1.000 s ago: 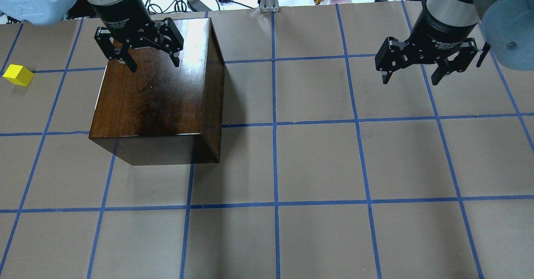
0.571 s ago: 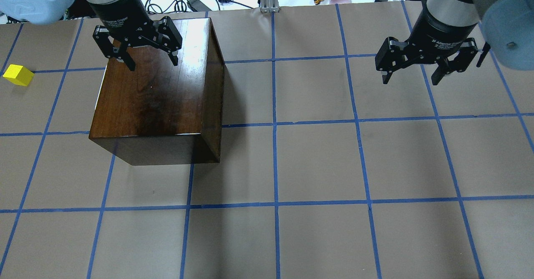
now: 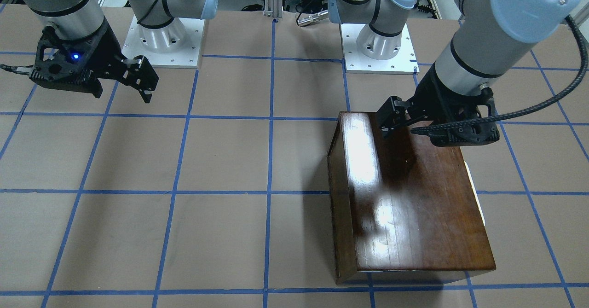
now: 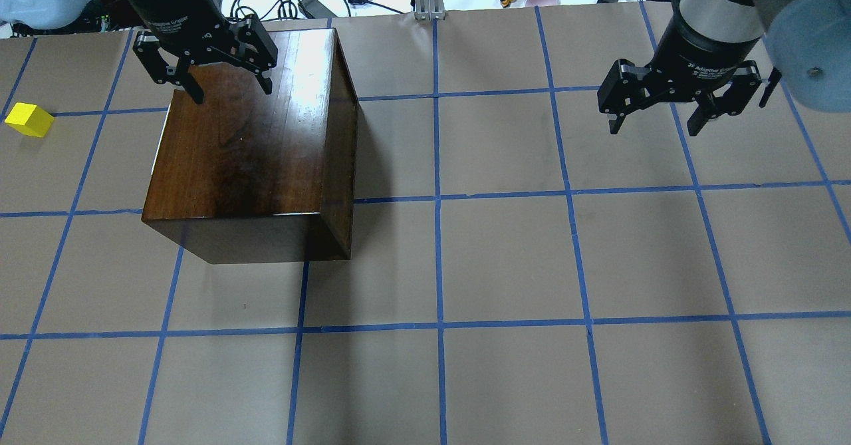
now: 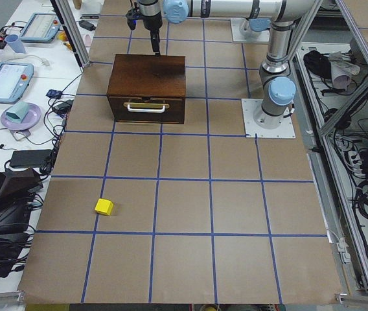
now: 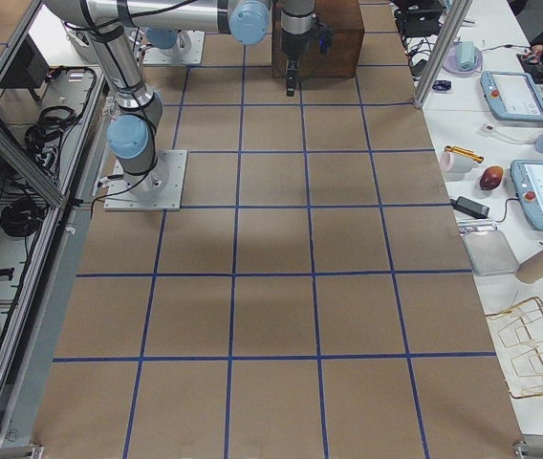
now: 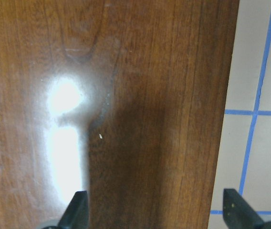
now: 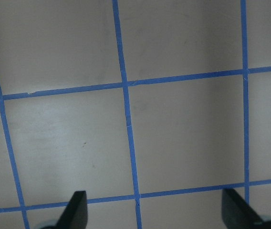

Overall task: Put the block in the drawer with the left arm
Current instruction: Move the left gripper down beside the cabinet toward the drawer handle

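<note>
On the tabletop (image 4: 505, 259), find a dark box (image 4: 252, 159) with its drawer (image 5: 171, 111) shut, handle (image 5: 145, 107) facing the robot's left. Above the box's far end, see the left claw (image 4: 233, 94) spread open, empty; well apart, the right claw (image 4: 653, 130), open too. Off the handle side, spot the block (image 4: 28, 120) lying loose. Seemingly the approach stage. Next: lower to the handle, pull the drawer out.
</note>
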`<move>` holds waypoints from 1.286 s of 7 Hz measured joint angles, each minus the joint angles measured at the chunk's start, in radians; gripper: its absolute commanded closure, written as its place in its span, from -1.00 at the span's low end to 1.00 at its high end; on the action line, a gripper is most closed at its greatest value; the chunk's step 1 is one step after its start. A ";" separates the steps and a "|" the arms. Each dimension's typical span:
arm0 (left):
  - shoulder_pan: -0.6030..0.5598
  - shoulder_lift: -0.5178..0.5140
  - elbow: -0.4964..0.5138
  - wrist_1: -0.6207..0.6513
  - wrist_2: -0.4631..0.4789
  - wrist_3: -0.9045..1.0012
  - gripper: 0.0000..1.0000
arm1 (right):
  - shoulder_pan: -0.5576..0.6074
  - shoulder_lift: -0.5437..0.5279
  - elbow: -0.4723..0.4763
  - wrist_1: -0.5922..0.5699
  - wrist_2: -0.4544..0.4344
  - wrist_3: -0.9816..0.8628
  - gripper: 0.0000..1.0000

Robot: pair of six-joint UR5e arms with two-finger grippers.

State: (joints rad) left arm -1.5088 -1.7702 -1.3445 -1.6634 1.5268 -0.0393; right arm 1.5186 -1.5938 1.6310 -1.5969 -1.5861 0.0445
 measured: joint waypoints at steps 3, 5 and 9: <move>0.160 -0.007 0.047 -0.017 -0.023 0.155 -1.00 | 0.000 0.000 0.000 0.000 0.000 0.000 -1.00; 0.305 -0.036 0.051 -0.015 -0.077 0.351 -1.00 | 0.000 0.000 0.000 0.000 -0.001 0.000 -1.00; 0.414 -0.121 0.038 0.026 -0.117 0.604 -1.00 | 0.000 0.000 0.000 0.000 0.000 0.000 -1.00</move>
State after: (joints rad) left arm -1.0950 -1.8917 -1.3064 -1.6376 1.4097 0.5648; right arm 1.5187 -1.5938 1.6312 -1.5969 -1.5862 0.0445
